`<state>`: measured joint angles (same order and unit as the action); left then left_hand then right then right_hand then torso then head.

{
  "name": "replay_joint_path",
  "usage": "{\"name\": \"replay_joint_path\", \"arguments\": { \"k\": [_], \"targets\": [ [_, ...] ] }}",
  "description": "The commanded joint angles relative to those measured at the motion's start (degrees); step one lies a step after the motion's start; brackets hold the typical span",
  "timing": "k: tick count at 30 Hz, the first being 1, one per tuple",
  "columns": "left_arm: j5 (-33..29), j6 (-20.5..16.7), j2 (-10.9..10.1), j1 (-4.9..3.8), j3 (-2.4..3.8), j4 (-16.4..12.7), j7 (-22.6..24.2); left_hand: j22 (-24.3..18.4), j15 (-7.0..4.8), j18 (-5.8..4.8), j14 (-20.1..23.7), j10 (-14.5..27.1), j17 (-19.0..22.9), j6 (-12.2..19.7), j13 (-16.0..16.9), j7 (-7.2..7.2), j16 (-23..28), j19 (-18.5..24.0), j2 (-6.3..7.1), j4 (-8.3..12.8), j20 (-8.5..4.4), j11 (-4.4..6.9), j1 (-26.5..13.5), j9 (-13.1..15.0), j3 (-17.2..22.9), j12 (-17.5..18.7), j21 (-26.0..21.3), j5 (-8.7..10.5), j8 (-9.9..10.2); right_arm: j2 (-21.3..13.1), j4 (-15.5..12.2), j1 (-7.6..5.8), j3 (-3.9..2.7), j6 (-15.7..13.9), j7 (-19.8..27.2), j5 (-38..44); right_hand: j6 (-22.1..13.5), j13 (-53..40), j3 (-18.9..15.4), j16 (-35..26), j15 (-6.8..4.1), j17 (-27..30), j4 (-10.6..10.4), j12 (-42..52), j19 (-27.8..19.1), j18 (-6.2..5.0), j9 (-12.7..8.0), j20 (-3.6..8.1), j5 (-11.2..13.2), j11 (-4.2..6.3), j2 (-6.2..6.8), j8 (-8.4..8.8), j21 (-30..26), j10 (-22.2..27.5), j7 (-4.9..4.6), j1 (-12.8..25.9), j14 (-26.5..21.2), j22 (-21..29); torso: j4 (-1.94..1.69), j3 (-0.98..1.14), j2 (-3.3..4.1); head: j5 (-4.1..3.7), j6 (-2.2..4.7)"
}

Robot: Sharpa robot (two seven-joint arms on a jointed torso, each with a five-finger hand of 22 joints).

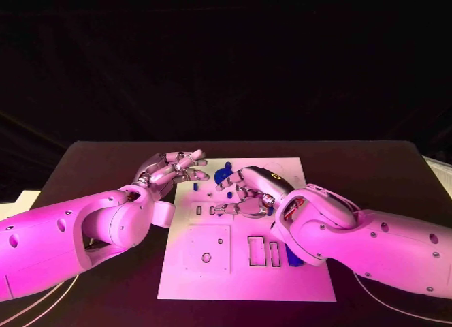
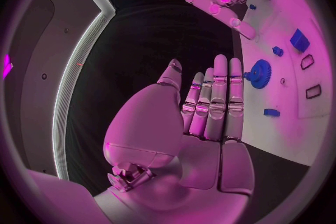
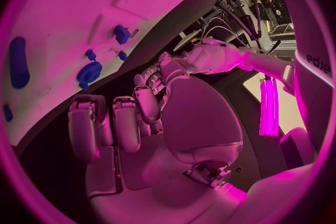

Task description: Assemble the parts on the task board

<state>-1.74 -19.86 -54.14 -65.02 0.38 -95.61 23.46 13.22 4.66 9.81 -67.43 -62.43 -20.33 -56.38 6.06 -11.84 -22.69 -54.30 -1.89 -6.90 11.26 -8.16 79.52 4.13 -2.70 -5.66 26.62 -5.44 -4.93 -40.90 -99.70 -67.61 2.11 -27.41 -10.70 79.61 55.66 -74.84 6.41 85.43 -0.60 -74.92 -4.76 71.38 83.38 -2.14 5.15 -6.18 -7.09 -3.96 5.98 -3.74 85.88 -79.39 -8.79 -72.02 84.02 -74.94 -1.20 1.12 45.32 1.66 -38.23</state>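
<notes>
The white task board (image 1: 248, 276) lies in the middle of the table. My left hand (image 1: 173, 168) hovers at its far left edge, fingers straight and apart, holding nothing; its flat palm (image 2: 210, 106) fills the left wrist view. My right hand (image 1: 252, 191) sits over the board's far part with its fingers (image 3: 112, 123) curled in, and I see nothing in them. A blue gear (image 2: 260, 73) lies on the board just beyond my left fingertips, with a blue block (image 2: 299, 40) farther on. The right wrist view shows the gear (image 3: 89, 73) and a long blue part (image 3: 19, 61).
Rectangular cut-outs (image 1: 257, 251) and a square panel (image 1: 206, 249) mark the board's near half. A long blue part (image 1: 293, 256) lies beside my right forearm. Bare black table (image 1: 108, 153) surrounds the board.
</notes>
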Motion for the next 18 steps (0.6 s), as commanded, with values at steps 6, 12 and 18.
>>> {"name": "replay_joint_path", "arguments": {
  "k": [6, 12, 18],
  "targets": [
    [10.7, 2.2, -0.4, -0.14, 0.03, 0.0, -12.1, 7.2, -4.42, 0.76, -14.6, -10.8, -28.8, -3.1, 4.9, 2.97, -34.1, -10.4, -0.27, 0.5, -4.56, 4.04, 0.1, 0.5, -1.0, -7.3, 12.7, 0.24, -0.8, -7.2, -3.5, -3.93, -0.35, 1.9, 8.3, -13.3, 0.2, 0.0, -0.9, -0.1, 0.28, -5.6, 0.1, 0.0, -0.3, -0.08, 0.1, 0.10, -1.3, 0.18, -1.84, -0.56, -0.2, 0.4, 0.08, -2.5, 4.0, -6.2, 0.43, 0.13, -1.19, 0.54, -0.22],
    [21.7, 6.4, -1.3, -0.83, 0.06, -0.1, -25.4, 42.3, -6.00, -3.76, -20.5, -10.2, -63.3, -5.0, 21.1, 5.08, -63.3, -22.2, 0.31, -1.0, -6.82, 6.39, -3.2, 2.7, -3.3, -26.0, 42.8, 0.31, -4.6, -12.0, -4.3, -6.75, -0.37, 2.5, 9.3, -21.0, 0.6, 0.1, -1.1, -0.6, 0.20, -4.7, 0.1, 0.0, -0.7, -0.23, 0.2, 0.16, -2.0, 0.26, -2.81, -0.81, -0.6, 0.4, 0.16, -3.2, 3.8, -5.6, 0.50, 0.36, -2.00, 1.16, -0.71],
    [36.0, 12.8, -1.6, -2.65, 0.07, -0.7, -41.5, 52.9, -7.71, -5.21, -22.6, -6.5, -69.7, -3.4, 40.5, 6.75, -67.3, -25.2, -1.41, -5.0, -7.44, 7.43, -5.9, 8.3, -6.0, -47.6, 50.5, -0.39, -12.8, -14.8, -3.7, -8.14, -0.36, 2.4, 9.4, -24.8, 0.8, 0.0, -1.2, -0.6, 0.16, -4.7, 0.0, 0.1, -0.8, -0.24, 0.2, 0.19, -2.4, 0.30, -3.20, -0.89, -0.6, 0.3, 0.19, -3.3, 3.8, -5.5, 0.62, 0.53, -2.70, 1.60, -1.08]
  ]
}}
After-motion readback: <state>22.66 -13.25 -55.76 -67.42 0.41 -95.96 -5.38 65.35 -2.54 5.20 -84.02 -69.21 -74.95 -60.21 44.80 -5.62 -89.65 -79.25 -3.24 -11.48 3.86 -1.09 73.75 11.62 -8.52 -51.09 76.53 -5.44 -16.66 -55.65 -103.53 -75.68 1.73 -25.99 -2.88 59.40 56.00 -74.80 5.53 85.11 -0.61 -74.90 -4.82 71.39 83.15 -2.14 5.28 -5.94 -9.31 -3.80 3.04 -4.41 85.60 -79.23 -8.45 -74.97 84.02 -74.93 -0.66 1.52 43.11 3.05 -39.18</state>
